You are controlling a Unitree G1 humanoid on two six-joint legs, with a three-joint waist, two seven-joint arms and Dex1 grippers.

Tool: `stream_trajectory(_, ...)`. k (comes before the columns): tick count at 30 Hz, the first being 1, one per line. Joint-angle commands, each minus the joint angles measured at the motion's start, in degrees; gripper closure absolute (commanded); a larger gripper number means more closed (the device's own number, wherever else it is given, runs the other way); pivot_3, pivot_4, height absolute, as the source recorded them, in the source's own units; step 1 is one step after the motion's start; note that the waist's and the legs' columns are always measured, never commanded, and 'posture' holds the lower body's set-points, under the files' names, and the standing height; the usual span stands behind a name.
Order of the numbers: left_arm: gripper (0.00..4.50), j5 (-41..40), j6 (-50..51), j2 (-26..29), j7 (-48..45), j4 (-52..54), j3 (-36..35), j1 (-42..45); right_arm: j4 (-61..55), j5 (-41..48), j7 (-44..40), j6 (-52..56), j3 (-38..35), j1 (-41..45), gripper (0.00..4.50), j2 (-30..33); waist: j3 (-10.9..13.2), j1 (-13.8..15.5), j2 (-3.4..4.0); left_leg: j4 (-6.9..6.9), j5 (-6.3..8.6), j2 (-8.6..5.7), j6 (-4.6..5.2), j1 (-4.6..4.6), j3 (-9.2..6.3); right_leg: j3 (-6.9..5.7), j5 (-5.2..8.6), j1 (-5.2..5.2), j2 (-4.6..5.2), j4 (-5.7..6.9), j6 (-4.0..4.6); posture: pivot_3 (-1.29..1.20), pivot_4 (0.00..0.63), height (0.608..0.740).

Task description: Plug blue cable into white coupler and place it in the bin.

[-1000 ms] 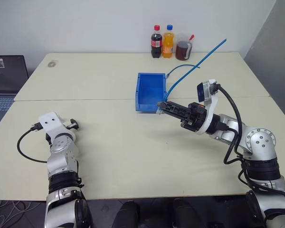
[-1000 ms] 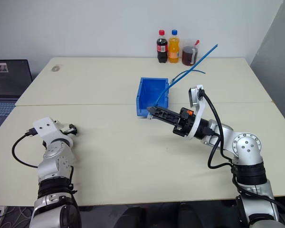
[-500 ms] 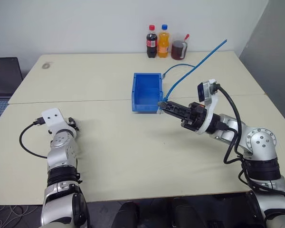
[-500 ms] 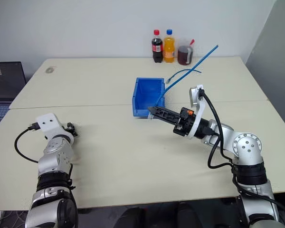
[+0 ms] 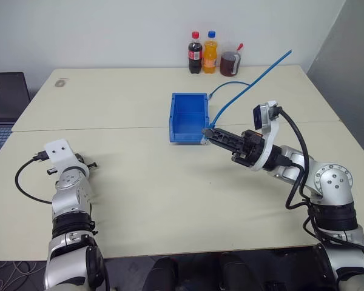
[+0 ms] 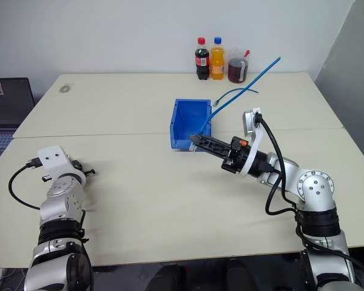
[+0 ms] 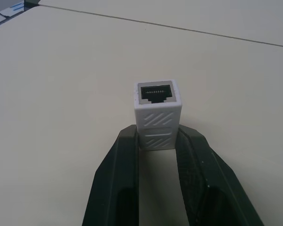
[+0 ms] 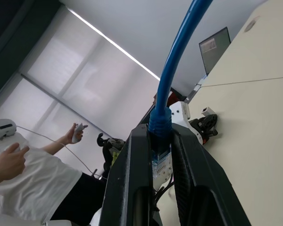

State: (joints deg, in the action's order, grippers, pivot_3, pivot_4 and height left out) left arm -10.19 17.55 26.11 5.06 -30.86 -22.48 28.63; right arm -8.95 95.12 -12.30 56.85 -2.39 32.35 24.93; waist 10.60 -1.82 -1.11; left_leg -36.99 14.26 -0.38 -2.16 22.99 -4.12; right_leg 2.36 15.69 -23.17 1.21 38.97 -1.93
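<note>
Two grippers were both loaded, as you could see from the head camera: your left gripper [image 5: 91,164] sat over the left part of the table, and your right gripper [image 5: 207,132] reached toward the near right corner of the bin [image 5: 188,110], which stood mid-table. From the right gripper the blue cable [image 5: 250,85] ran up and away to the far right, a long, thin, light-blue line. Beyond it, three drink containers [image 5: 211,54] stood at the beige table's [image 5: 170,188] far edge, with a laptop [image 5: 6,97] off to the left.

Your left wrist view showed the white coupler [image 7: 157,113] clamped between the fingers [image 7: 120,160], its dark socket facing outward.

Your right wrist view showed the fingers [image 8: 132,160] clenched on the cable's clear plug [image 8: 161,165], with a person [image 8: 28,183] in a white shirt by bright blinds.
</note>
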Motion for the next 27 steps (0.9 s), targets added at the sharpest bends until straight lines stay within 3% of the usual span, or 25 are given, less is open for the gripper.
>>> stream_trajectory(1, 3.73, -0.4, 1.4, 7.2, -27.2, 9.5, 13.2, -1.4, -3.3, -1.8, -0.9, 0.1, -2.4, 1.3, 4.23, 2.2, 0.0, 0.0, -0.01, 0.01, 0.0, 0.0, 0.0, 0.02, -0.01, -0.02, 0.0, 0.0, -0.02, 0.0, 0.0, 0.0, 0.15, 0.74)
stream_trajectory(6, 3.73, -5.9, 1.9, 14.3, -60.1, 22.6, 27.6, -3.4, -4.5, -6.3, -4.5, 1.5, -1.7, 4.6, 4.23, 6.0, 0.0, 0.1, -0.01, 0.04, -0.04, -0.07, -0.07, 0.05, 0.05, 0.03, 0.01, -0.01, 0.05, -0.11, 0.02, 0.0, 0.15, 0.74)
stream_trajectory(10, 3.73, -2.6, -6.9, 13.9, -74.9, 22.5, 38.1, -2.7, -6.4, -15.0, -8.7, 1.0, 0.8, 6.0, 4.23, 8.0, 0.0, -0.1, 0.0, 0.09, -0.03, -0.03, -0.05, 0.02, 0.09, 0.07, 0.03, -0.02, 0.02, -0.13, 0.06, 0.0, 0.15, 0.74)
stream_trajectory(15, 3.73, 4.5, -24.6, 6.9, -77.7, 6.2, 43.5, 1.8, -9.3, -31.0, -13.9, -5.5, 6.3, 3.0, 4.23, 7.9, 0.0, 0.2, 0.01, 0.06, -0.03, 0.06, -0.04, 0.01, 0.1, -0.07, 0.08, -0.04, -0.12, -0.03, 0.15, 0.0, 0.15, 0.74)
stream_trajectory(20, 3.73, 8.5, -36.2, 2.0, -77.6, -9.4, 44.1, 6.6, -10.9, -50.6, -18.3, -17.9, 15.2, -3.5, 4.23, 7.0, 0.0, 1.2, 0.03, -0.14, -0.03, -0.09, -0.03, 0.0, 0.2, -0.05, 0.12, 0.12, -0.02, -0.1, -0.15, 0.0, 0.15, 0.74)
stream_trajectory(27, 3.73, 7.1, -36.7, -0.7, -76.1, -13.3, 41.0, 7.4, -8.0, -66.3, -15.6, -32.8, 18.9, -15.7, 4.23, -1.3, -0.1, 1.6, 0.0, -0.5, -0.04, -0.1, -0.01, -0.4, 0.14, -0.03, 0.01, 0.92, 0.0, -0.47, -0.62, 0.0, 0.15, 0.74)
